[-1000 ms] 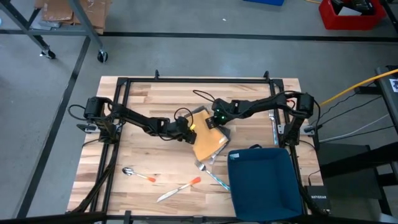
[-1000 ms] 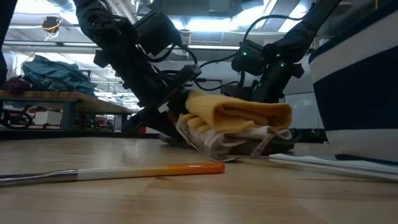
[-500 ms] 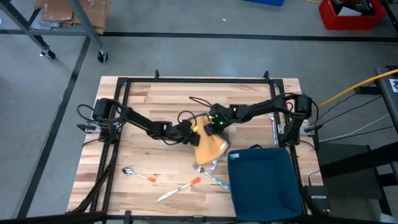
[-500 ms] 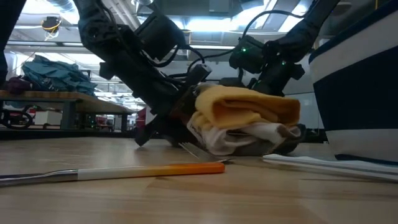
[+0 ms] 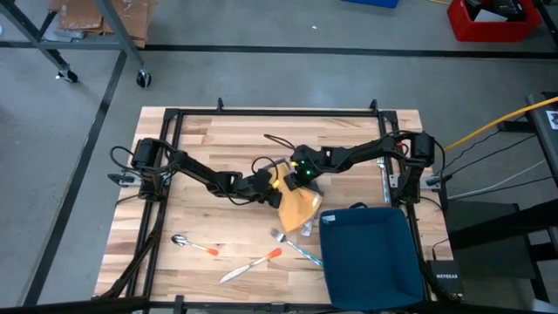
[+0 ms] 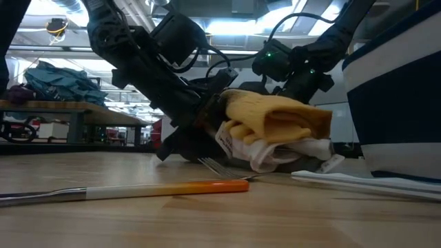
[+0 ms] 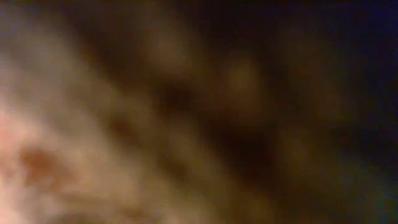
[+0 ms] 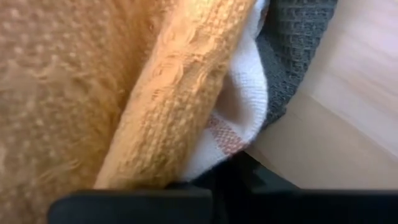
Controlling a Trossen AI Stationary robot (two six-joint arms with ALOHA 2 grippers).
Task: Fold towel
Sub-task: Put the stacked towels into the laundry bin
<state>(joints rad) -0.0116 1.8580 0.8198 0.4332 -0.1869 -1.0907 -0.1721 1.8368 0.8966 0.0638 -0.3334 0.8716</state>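
Both claws were right in on the towel (image 5: 299,208), a yellow bundle near the middle of the tabletop (image 5: 218,139), with white and grey cloth showing under it in the low view. From above, the bundle's long axis ran from the two claws toward the near edge, ending beside the blue bin (image 5: 370,257).

The left claw (image 5: 266,183) came in from the left and was buried in the towel's left end. Whether its fingers were spread or pinching could not be told, since its wrist camera showed only blurred cloth. The right claw (image 5: 301,177) reached in from the right onto the far end. Its wrist view was filled with yellow weave, a white layer and grey waffle cloth, and the fingers had just closed.

So the towel lay between the two claws and trailed away from both toward the near side. Neither arm was clearly nearer. Any fold looked as if it would have to carry the far end over toward the bin.

Crowding it: a fork (image 6: 220,167) lay just in front of the bundle, an orange-handled knife (image 5: 251,264) and a spoon (image 5: 193,244) lay nearer the front, and the bin's wall stood close on the right.
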